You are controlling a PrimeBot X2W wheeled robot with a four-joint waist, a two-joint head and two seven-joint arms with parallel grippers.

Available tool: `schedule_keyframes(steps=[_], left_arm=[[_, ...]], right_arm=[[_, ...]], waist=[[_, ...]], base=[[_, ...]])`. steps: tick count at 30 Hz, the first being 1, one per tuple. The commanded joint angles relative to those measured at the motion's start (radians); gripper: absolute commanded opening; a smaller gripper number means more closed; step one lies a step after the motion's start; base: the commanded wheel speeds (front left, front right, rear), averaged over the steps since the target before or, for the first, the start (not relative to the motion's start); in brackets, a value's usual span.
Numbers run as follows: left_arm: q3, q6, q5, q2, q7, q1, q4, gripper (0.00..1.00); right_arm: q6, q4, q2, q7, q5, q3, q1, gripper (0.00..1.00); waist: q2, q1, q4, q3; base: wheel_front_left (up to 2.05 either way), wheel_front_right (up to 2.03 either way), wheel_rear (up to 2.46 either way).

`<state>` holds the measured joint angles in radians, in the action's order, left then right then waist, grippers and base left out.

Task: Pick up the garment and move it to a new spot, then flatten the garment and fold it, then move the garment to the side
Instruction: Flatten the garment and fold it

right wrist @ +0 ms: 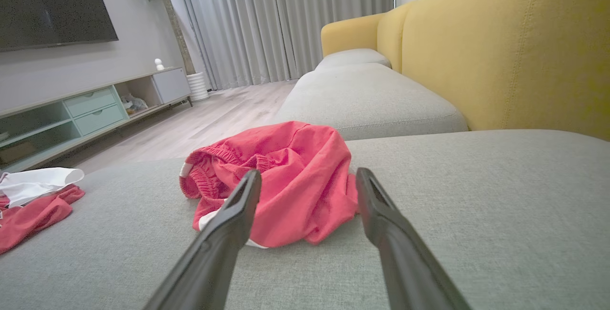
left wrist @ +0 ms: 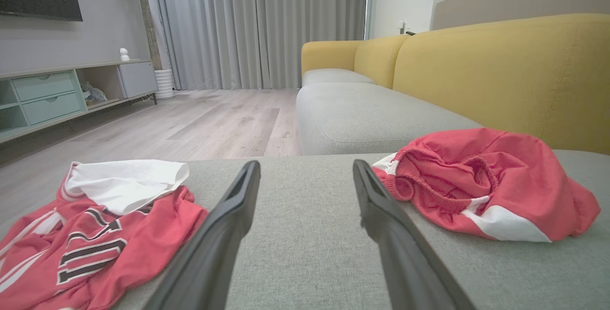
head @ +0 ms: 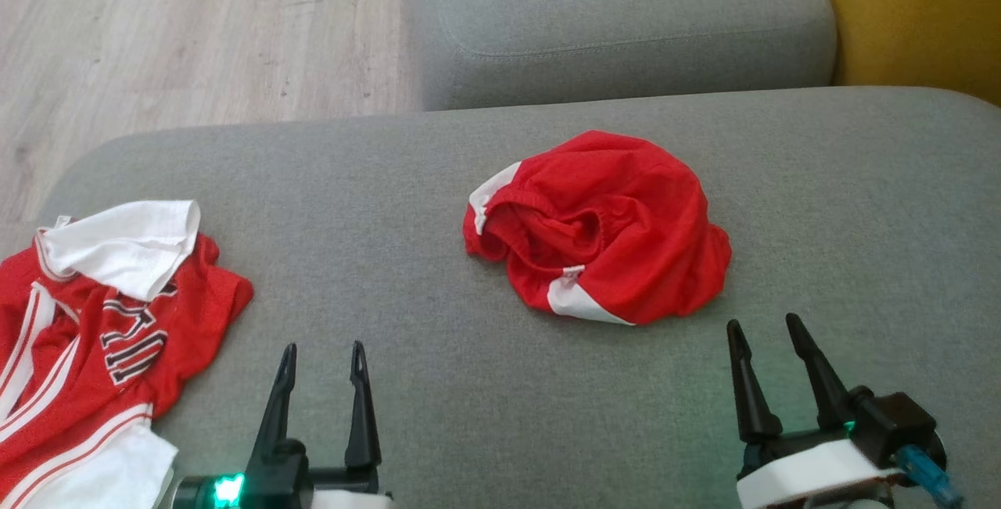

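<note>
A crumpled pair of red shorts [head: 602, 227] with white side panels and an elastic waistband lies bunched in the middle of the grey sofa seat [head: 391, 204]. The shorts [left wrist: 481, 188] sit right of my left fingers, and the shorts [right wrist: 281, 176] lie just beyond my right fingers. My left gripper [head: 323, 359] is open over bare cushion, well left of the shorts. My right gripper [head: 765, 329] is open too, just short of the shorts' near right edge, holding nothing.
A red and white jersey [head: 94, 321] with dark lettering lies spread at the seat's left edge, partly hanging off. A second grey cushion [head: 618, 16] lies beyond, a yellow backrest [head: 915, 16] on the right, and wooden floor [head: 172, 32] at the upper left.
</note>
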<state>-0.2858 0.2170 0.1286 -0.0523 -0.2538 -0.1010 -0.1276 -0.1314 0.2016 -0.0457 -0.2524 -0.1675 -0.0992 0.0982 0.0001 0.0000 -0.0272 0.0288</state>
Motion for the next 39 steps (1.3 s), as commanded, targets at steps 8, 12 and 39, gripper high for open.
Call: schedule_keyframes(steps=[8,12,39], left_arm=[[0.047,0.002,-0.020,0.002,-0.008,0.015,0.030,1.00],[0.050,0.003,-0.020,0.002,-0.008,0.015,0.029,1.00],[0.034,-0.006,-0.028,0.002,-0.008,0.034,0.007,1.00]], right_arm=[[0.001,-0.022,-0.005,-0.009,0.004,-0.042,-0.016,1.00],[0.001,-0.020,-0.005,-0.009,0.005,-0.045,-0.018,1.00],[0.001,-0.017,-0.004,-0.009,0.003,-0.052,-0.039,1.00]], waist=[[-0.0001,0.0000,-0.013,-0.004],[-0.0001,0.0000,-0.012,-0.007],[-0.0001,0.0000,0.002,-0.034]], base=[[0.00,0.00,0.00],[0.00,0.00,0.00],[0.00,0.00,0.00]])
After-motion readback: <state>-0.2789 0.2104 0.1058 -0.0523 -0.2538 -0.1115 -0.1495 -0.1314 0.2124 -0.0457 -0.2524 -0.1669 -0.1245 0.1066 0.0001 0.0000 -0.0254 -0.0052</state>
